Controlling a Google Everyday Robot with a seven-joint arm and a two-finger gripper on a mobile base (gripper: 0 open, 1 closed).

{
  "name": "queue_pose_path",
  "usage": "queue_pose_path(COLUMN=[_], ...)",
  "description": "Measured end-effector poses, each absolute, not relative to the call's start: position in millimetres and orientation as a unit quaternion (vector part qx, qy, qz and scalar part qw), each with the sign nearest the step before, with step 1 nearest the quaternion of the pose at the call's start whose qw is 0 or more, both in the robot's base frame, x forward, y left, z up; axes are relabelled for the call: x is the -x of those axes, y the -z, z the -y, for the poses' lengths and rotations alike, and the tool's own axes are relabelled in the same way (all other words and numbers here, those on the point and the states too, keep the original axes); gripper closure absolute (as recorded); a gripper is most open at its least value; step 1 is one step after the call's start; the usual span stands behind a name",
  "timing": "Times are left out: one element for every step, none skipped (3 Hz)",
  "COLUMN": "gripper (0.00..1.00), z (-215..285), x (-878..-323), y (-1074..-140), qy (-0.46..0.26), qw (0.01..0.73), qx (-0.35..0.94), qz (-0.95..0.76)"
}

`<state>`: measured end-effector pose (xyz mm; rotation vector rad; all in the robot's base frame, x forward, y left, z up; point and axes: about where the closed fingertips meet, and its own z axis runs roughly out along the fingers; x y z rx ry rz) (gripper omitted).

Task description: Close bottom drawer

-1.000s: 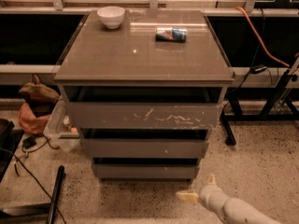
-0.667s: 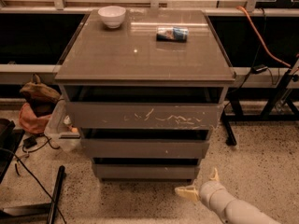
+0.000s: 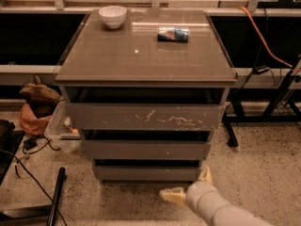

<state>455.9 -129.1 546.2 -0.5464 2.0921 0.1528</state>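
The bottom drawer, lowest in the cabinet and just above the floor, stands slightly out. Its flat, handleless front looks rigid and should slide lightly, so a push at mid-panel suits it. The end effector sits low, just beside the drawer's right end, fingers spread and holding nothing. Bare floor on the near right leaves room.

White bowl and small lying can on worktop, orange cable back right, brown bag and black pole on floor left, pincer low front-right.
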Motion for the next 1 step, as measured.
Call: queue_pose_path(gripper=[0.00], z=[141.6], x=[-458.3], y=[-572.4], qy=[-0.040], qw=[0.469], qx=[0.210], qz=[-0.857])
